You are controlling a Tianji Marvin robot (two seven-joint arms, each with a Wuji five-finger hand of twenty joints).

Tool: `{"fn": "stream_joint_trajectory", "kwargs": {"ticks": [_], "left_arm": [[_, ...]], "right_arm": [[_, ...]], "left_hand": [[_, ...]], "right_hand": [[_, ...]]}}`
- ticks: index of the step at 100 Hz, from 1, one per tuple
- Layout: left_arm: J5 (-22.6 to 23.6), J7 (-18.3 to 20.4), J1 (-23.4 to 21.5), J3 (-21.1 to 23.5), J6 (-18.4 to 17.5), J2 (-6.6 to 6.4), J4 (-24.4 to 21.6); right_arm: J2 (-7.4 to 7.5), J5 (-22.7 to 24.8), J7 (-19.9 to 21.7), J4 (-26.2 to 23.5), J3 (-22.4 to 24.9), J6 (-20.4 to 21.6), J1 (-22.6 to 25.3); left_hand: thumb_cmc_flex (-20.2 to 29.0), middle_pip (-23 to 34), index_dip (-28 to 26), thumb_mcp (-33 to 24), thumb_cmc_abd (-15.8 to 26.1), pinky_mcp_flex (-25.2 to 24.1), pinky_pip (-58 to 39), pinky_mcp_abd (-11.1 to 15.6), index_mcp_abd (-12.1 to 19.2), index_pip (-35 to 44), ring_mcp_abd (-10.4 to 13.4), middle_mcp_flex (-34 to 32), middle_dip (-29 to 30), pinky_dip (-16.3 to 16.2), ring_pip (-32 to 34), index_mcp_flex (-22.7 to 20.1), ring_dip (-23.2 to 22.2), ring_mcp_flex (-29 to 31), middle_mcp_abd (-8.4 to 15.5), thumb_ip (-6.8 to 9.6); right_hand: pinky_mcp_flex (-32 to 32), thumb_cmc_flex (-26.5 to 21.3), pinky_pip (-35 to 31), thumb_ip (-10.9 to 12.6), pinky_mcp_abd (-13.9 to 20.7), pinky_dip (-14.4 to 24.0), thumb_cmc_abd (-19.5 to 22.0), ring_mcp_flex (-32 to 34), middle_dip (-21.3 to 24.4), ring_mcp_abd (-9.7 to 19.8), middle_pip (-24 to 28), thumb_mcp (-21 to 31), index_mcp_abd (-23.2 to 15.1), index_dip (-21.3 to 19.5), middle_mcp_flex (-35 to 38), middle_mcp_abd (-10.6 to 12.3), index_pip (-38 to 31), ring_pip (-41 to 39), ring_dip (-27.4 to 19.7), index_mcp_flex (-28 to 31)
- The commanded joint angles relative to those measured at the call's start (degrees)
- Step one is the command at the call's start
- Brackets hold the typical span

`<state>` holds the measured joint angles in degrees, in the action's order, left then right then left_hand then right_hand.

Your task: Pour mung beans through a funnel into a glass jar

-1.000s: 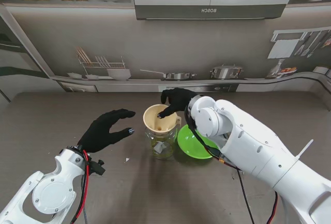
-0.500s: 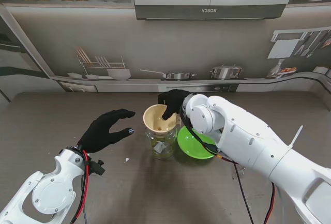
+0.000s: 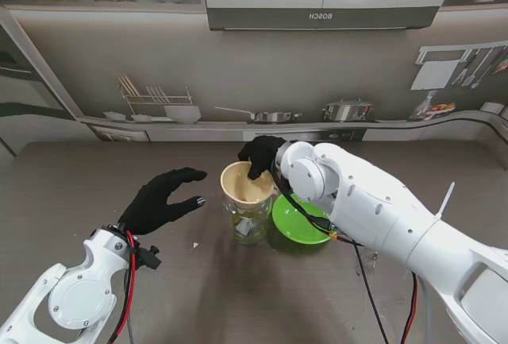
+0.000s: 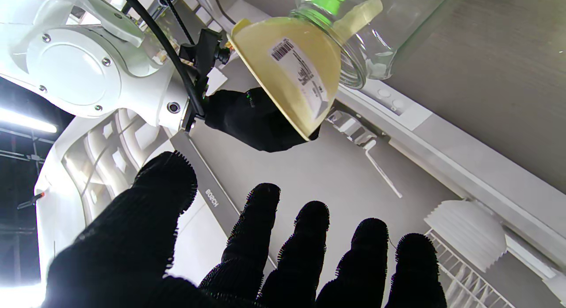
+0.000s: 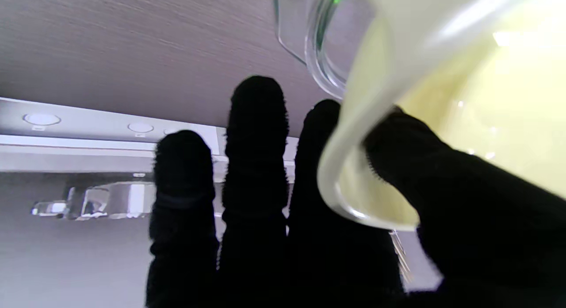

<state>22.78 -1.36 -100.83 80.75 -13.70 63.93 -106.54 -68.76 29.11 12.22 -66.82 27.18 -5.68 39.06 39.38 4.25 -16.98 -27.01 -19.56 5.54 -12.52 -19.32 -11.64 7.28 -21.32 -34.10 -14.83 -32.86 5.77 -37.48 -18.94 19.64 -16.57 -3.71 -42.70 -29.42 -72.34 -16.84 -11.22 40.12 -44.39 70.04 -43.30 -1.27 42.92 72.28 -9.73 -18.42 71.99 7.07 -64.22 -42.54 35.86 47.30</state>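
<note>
A cream plastic funnel [image 3: 244, 186] sits with its spout in the mouth of a clear glass jar [image 3: 248, 226] at the table's middle, and it leans a little. My right hand [image 3: 260, 154] is closing on the funnel's far rim. In the right wrist view its thumb lies inside the funnel [image 5: 446, 95] and its fingers [image 5: 256, 135] outside, with the jar [image 5: 309, 42] beyond. My left hand [image 3: 163, 198] hovers open to the left of the jar, touching nothing. The left wrist view shows the left hand [image 4: 247, 255], the funnel [image 4: 287, 69], the jar [image 4: 389, 29] and the right hand [image 4: 256, 120].
A bright green bowl [image 3: 298, 219] stands right beside the jar on its right, under my right forearm; I cannot make out what is in it. A small pale scrap [image 3: 195, 245] lies on the table near the left hand. A shelf [image 3: 238, 125] runs along the back.
My right hand has been closing on the funnel's far rim. The funnel has tipped slightly. The left hand has stayed still.
</note>
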Motion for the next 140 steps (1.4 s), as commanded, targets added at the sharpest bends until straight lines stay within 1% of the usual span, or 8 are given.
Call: {"fn": "stream_joint_trajectory", "kwargs": {"ticks": [1, 25, 35, 49, 72, 104, 122, 140], "left_arm": [[-0.2, 1.0, -0.2, 0.1, 0.1, 0.21, -0.3], [-0.5, 0.9, -0.3, 0.2, 0.2, 0.24, -0.4], [-0.5, 1.0, -0.3, 0.3, 0.2, 0.23, -0.4], [-0.8, 1.2, -0.2, 0.2, 0.4, 0.21, -0.4], [-1.4, 1.6, -0.1, 0.0, 0.7, 0.19, -0.4], [-1.3, 1.0, 0.0, 0.0, 0.4, 0.3, -0.1], [-0.9, 0.4, -0.2, 0.2, 0.0, 0.4, -0.2], [-0.6, -0.2, -0.6, 0.6, -0.1, 0.49, -0.4]], "right_arm": [[-0.38, 0.1, 0.1, 0.3, 0.0, 1.0, -0.1], [-0.13, 0.2, 0.1, -0.1, 0.6, 3.1, -0.3], [0.25, 0.6, 0.0, -1.1, 1.5, 3.9, 0.2], [0.79, -0.6, 0.6, -3.4, 3.9, 3.1, 1.9], [1.71, -2.8, 1.9, -7.0, 7.7, 1.5, 4.5], [3.55, -0.2, 0.9, -15.0, 15.8, 0.1, 11.4], [4.18, 2.1, -1.5, -19.9, 20.9, 0.3, 17.2], [4.87, 3.6, -3.3, -24.9, 26.1, 2.1, 24.2]], "left_hand": [[1.1, -0.3, 0.0, 1.3, 3.1, 0.2, 1.6, 0.1, 0.2, 0.1, 0.2, -1.3, 0.2, -0.3, -0.4, -0.5, 0.0, 1.2, 0.0, 1.68], [1.3, -0.3, 0.0, 1.4, 3.5, 0.1, 1.6, 0.1, 0.2, 0.1, 0.2, -1.4, 0.2, -0.3, -0.3, -0.6, 0.0, 1.3, -0.1, 1.67], [1.3, -0.3, 0.0, 1.7, 3.6, 0.2, 1.6, 0.0, 0.2, 0.1, 0.2, -1.4, 0.1, -0.3, -0.3, -0.5, 0.0, 1.4, -0.1, 1.66], [1.4, -0.3, 0.0, 1.8, 3.7, 0.3, 1.5, 0.1, 0.1, 0.2, 0.2, -1.4, 0.2, -0.3, -0.4, -0.8, 0.1, 1.3, -0.2, 1.66], [1.6, -0.4, 0.0, 2.2, 3.9, 0.1, 1.6, 0.0, 0.1, 0.1, 0.2, -1.3, 0.2, -0.3, -0.4, -0.6, 0.0, 1.3, -0.1, 1.67], [1.7, -0.4, 0.1, 2.3, 4.1, 0.3, 1.5, 0.0, 0.2, 0.0, 0.3, -1.3, 0.2, -0.3, -0.4, -0.4, 0.1, 1.2, -0.2, 1.72], [1.7, -0.4, 0.1, 2.3, 4.0, 0.3, 1.5, 0.0, 0.2, 0.0, 0.2, -1.3, 0.2, -0.3, -0.4, -0.5, 0.1, 1.3, -0.1, 1.73], [1.7, -0.4, 0.1, 2.1, 4.0, 0.3, 1.5, -0.1, 0.2, 0.1, 0.1, -1.3, 0.2, -0.3, -0.4, -0.6, 0.1, 1.2, -0.1, 1.73]], "right_hand": [[-1.7, -1.5, -3.5, -1.7, 2.3, -0.5, 2.0, 3.9, -0.5, 1.0, 0.7, 2.3, -2.1, 1.2, 2.7, 1.1, -2.2, -1.8, 1.3, 1.6], [-8.2, -2.4, -10.9, -2.5, 6.5, 2.1, 3.8, 5.4, -8.1, 1.4, 6.3, 4.2, -0.9, -4.2, 2.8, 0.2, -6.0, -17.1, 8.0, -0.4], [-10.2, -2.7, -12.4, -3.1, 6.9, 3.4, 4.5, 5.6, -9.9, 2.2, 7.7, 4.7, -0.6, -5.4, 3.3, 0.1, -7.3, -22.1, 9.2, -1.4], [-11.3, -3.3, -13.3, -3.7, 6.6, 4.8, 5.0, 5.5, -11.6, 2.5, 9.0, 5.3, 0.2, -6.5, 3.4, -0.6, -8.4, -26.0, 9.9, -2.4], [-12.2, -3.3, -13.8, -3.6, 6.8, 5.6, 4.3, 5.4, -12.0, 2.6, 9.5, 6.1, 0.4, -6.8, 3.7, -0.8, -8.7, -27.8, 10.4, -2.1], [-12.3, -4.0, -13.8, -3.7, 6.3, 6.1, 4.9, 5.4, -12.1, 2.4, 9.6, 5.6, 1.0, -7.0, 3.3, -1.5, -8.6, -28.4, 10.5, -2.5], [-12.6, -4.5, -14.1, -3.7, 5.8, 6.3, 5.0, 5.4, -12.2, 1.9, 9.8, 5.3, 1.5, -7.1, 2.9, -1.9, -8.7, -28.7, 10.5, -2.6], [-12.6, -4.7, -14.1, -3.7, 5.7, 6.4, 5.3, 5.4, -12.1, 1.9, 9.9, 5.0, 1.7, -7.2, 2.7, -2.1, -8.6, -28.8, 10.5, -2.7]]}}
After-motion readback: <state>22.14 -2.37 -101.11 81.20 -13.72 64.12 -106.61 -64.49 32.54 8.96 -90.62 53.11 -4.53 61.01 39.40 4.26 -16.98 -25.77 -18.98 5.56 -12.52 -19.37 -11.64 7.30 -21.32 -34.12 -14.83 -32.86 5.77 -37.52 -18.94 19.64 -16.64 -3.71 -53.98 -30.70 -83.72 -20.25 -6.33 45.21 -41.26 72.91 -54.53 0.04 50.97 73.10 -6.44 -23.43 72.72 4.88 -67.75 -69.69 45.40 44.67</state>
